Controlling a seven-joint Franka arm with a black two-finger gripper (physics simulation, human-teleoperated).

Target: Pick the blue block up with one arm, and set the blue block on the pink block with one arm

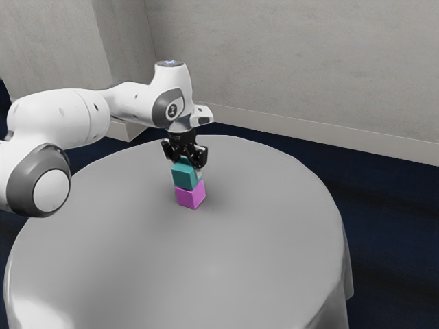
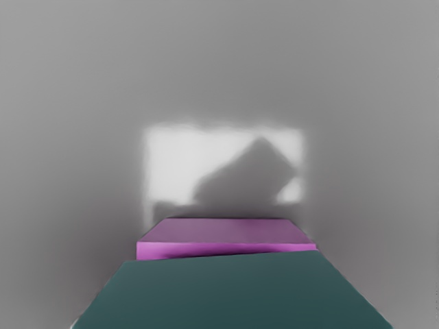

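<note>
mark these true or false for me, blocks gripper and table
1. The blue block rests on top of the pink block. True.
2. The gripper is right at the top of the blue block. True.
3. The table is square and wooden. False: it is round and grey.
4. The pink block is tipped up on one edge. False: it sits flat on the table, under the blue block.
</note>
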